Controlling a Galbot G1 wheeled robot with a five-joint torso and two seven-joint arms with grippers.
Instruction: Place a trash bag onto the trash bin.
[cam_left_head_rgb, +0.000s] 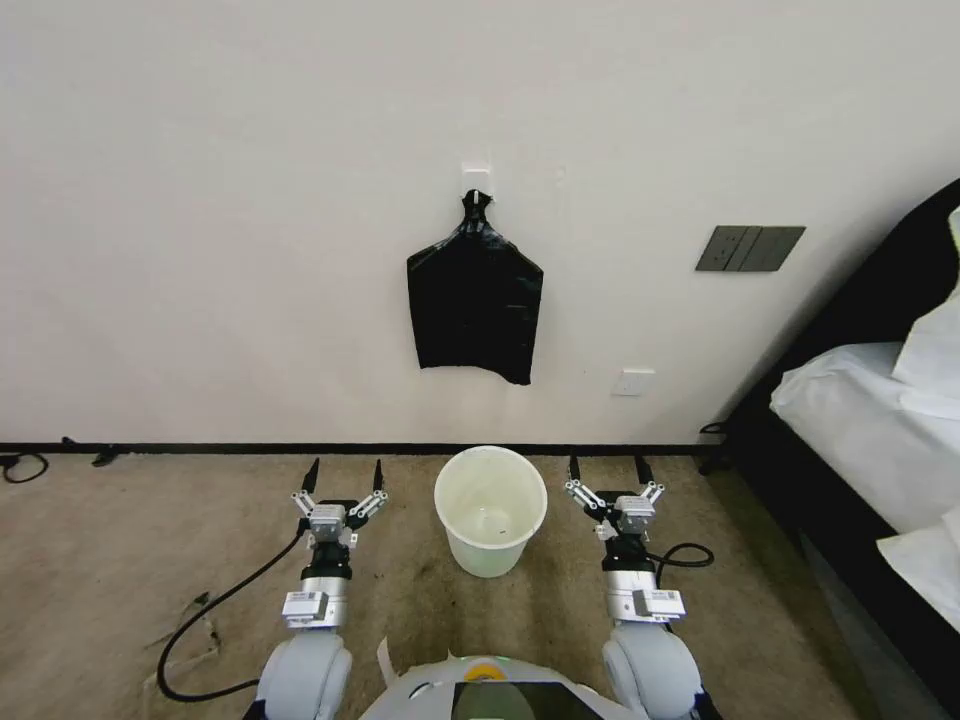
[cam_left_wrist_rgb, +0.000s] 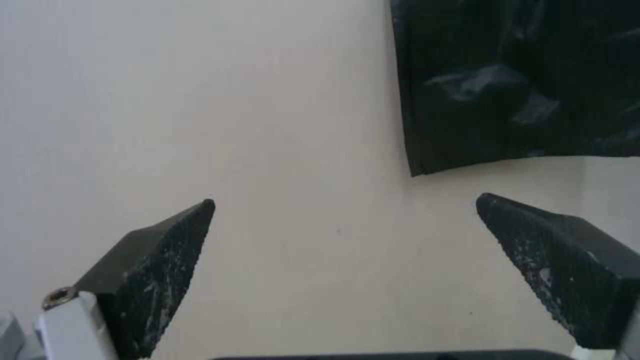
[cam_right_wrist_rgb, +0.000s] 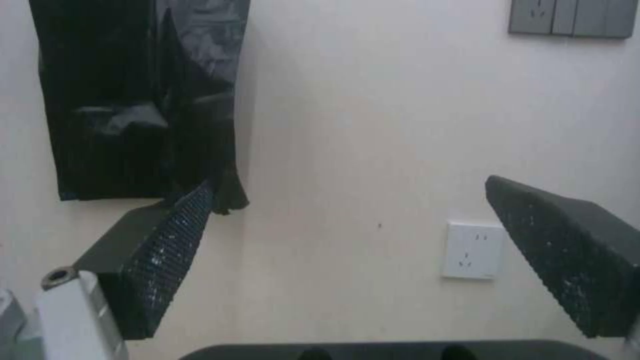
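Observation:
The cream-white trash bin (cam_left_head_rgb: 487, 550) stands upright on the carpet close to the wall, its mouth bare. A single loose trash bag is out of view. Above the bin, a flat bunch of black bags (cam_left_head_rgb: 475, 300) hangs by its knotted neck from a white wall hook; its lower part appears in both wrist views (cam_left_wrist_rgb: 520, 80) (cam_right_wrist_rgb: 133, 100). My left gripper (cam_left_head_rgb: 346, 465) (cam_left_wrist_rgb: 345, 199) is held open just left of the bin. To the bin's right my right gripper (cam_left_head_rgb: 607, 462) (cam_right_wrist_rgb: 348, 182) is open as well. Both point at the wall with nothing between the fingers.
A bed (cam_left_head_rgb: 860, 420) with white bedding and a dark frame fills the right side. On the wall are a grey switch panel (cam_left_head_rgb: 750, 248) and a white outlet (cam_left_head_rgb: 633, 381) (cam_right_wrist_rgb: 472, 250). Cables (cam_left_head_rgb: 20, 465) lie along the baseboard at the left.

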